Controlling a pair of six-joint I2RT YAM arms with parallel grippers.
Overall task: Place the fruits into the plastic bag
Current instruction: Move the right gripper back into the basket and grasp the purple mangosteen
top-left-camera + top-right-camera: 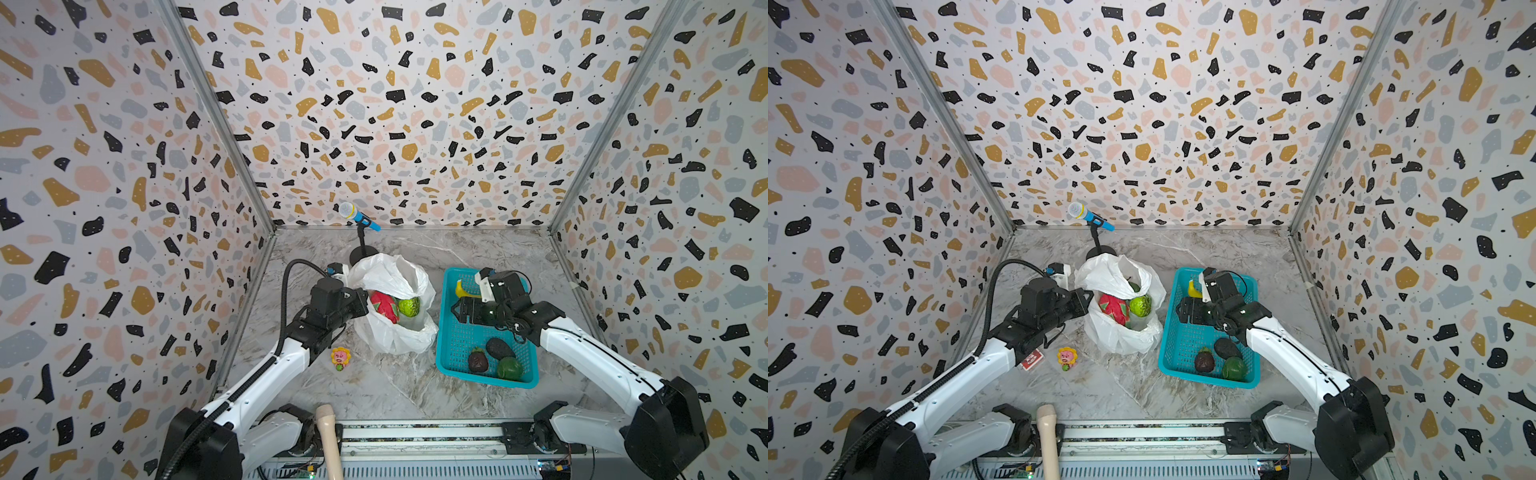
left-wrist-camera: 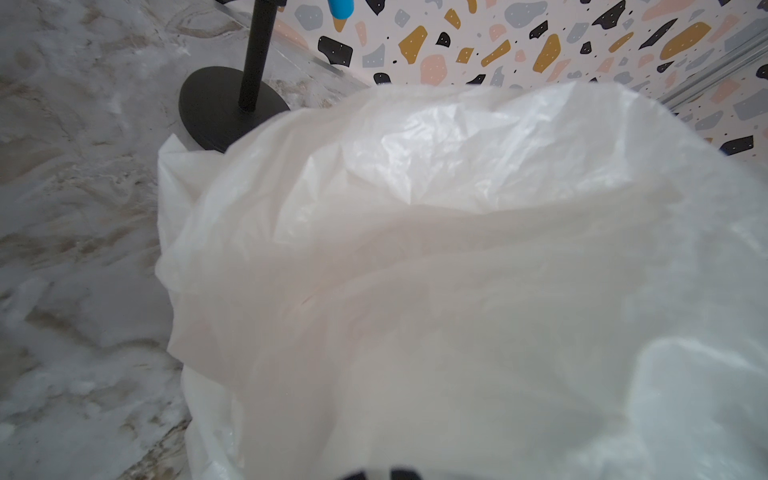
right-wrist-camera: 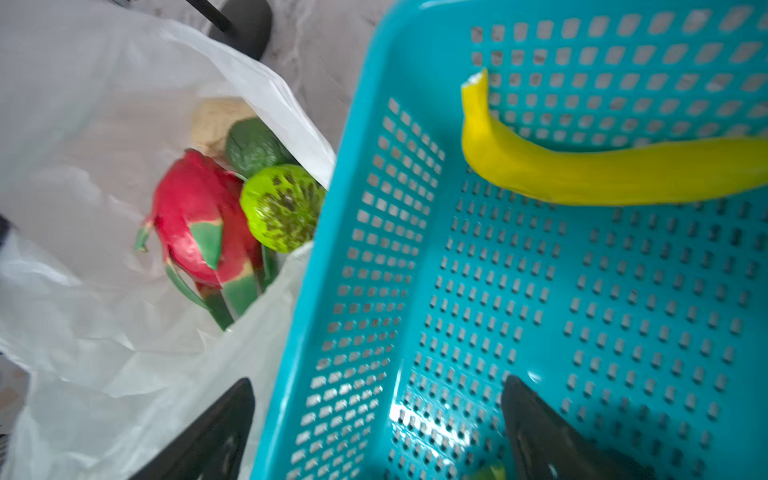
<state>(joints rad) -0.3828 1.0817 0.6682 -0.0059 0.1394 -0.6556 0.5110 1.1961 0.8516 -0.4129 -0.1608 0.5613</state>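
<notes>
Empty right gripper [image 3: 376, 384] spread over the basket's [image 1: 446, 361] left wall.
The left gripper [image 1: 362, 300] pinches the bag's [image 1: 395, 340] rim; dragon fruit [image 1: 384, 306] and bumpy green fruit [image 1: 409, 306] lie inside, the banana [image 1: 462, 289] in the basket's far corner, three dark fruits [image 1: 500, 348] at its near edge.

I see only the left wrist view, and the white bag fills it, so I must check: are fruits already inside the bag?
Observer: Yes, a dragon fruit and a bumpy fruit lie in the bag.
Operator: What is in the basket?
Observer: A banana, a brown fruit, a dark fruit and a green fruit.
Operator: And the right gripper?
Observer: Open, over the basket's edge beside the bag.
</notes>
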